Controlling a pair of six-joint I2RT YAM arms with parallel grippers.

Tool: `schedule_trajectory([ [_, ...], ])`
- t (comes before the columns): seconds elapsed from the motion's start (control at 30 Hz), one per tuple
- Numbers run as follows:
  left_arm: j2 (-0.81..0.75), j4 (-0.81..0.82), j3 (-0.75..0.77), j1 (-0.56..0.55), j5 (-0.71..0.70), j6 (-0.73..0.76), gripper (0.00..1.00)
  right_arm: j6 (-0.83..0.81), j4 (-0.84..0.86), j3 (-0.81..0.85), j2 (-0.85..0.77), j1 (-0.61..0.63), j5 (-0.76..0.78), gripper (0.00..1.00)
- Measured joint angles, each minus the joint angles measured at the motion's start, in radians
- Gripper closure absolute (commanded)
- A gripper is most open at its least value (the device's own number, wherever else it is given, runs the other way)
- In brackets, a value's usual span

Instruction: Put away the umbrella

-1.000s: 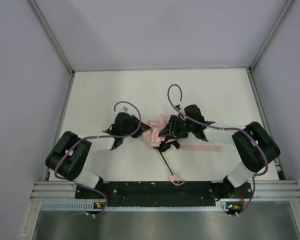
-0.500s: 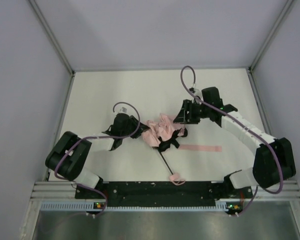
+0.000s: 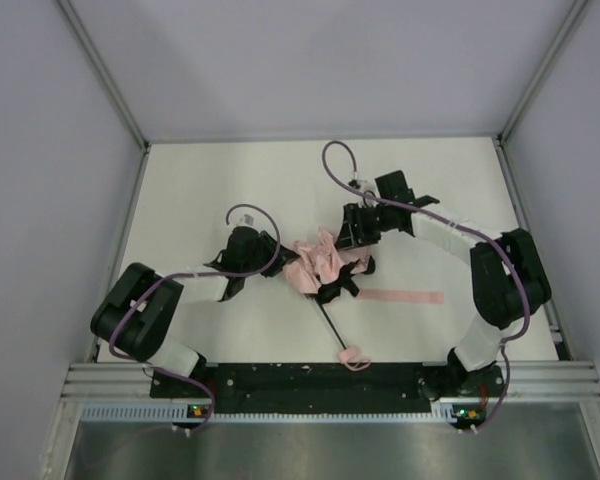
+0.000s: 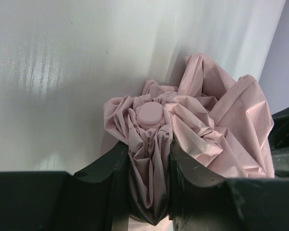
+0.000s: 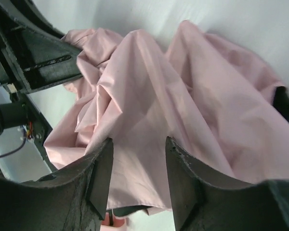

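The umbrella [image 3: 320, 262] lies mid-table as a crumpled pale pink bundle. Its thin black shaft [image 3: 330, 325] runs toward the near edge and ends at a small pink handle [image 3: 355, 358]. My left gripper [image 3: 278, 258] is shut on the fabric's left end. In the left wrist view the fingers [image 4: 148, 154] pinch gathered folds just below the round pink top cap [image 4: 149, 114]. My right gripper [image 3: 352, 235] sits at the bundle's far right side. In the right wrist view its jaws [image 5: 137, 144] stand apart over loose pink fabric [image 5: 149, 86], pinching nothing.
A flat pink strip [image 3: 405, 297] lies on the white table to the right of the umbrella. Grey walls close in the table on three sides. A black rail [image 3: 320, 380] runs along the near edge. Purple cables [image 3: 337, 160] loop above both wrists.
My right gripper opened and let go of the umbrella, swung back and right, then returned to the bundle's far side. The left gripper and the fabric stayed put.
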Motion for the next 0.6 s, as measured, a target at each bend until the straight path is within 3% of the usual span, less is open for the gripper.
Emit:
schedule_trajectory([
  [0.13,0.0,-0.006,0.002,0.0,-0.001,-0.005,1.0,0.032,0.048,-0.008,0.018,0.087,0.007,0.75],
  [0.3,0.0,-0.126,0.055,0.0,-0.021,-0.029,1.0,0.157,0.217,-0.115,0.018,0.233,0.067,0.71],
  [0.47,0.0,-0.295,0.129,0.0,-0.039,-0.06,1.0,0.203,0.329,-0.183,0.053,0.271,0.159,0.71],
  [0.6,0.006,-0.487,0.223,0.0,-0.059,-0.095,1.0,0.183,0.366,-0.183,0.084,0.271,0.2,0.63],
])
